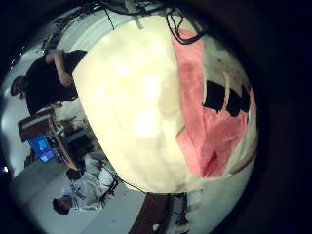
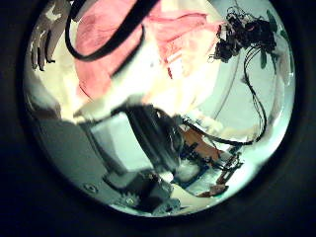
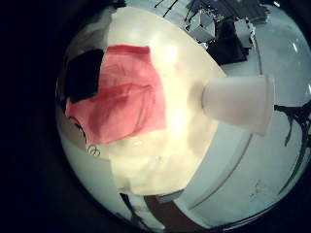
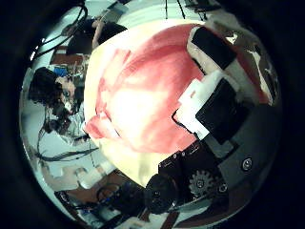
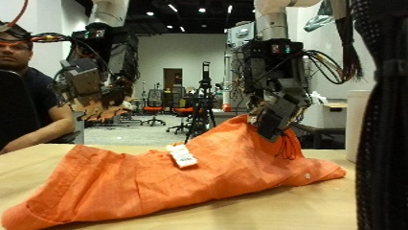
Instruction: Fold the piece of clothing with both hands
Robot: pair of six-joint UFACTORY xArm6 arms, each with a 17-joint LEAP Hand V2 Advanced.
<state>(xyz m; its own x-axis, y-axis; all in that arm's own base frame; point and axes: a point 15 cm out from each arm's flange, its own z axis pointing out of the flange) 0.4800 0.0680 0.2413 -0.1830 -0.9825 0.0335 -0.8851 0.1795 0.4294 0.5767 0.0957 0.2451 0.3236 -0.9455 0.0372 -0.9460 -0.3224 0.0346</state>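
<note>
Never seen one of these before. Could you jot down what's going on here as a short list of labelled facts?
Garment: orange piece of clothing, rumpled, with a small white tag
Lies on: pale wooden table
Left robot hand: raised above the table, clear of the cloth, holding nothing
Right robot hand: down at the garment's raised edge; whether it grips the cloth cannot be told
Fold: not yet done

Left hand (image 5: 96, 81) raised, right hand (image 5: 278, 110) lowered.
</note>
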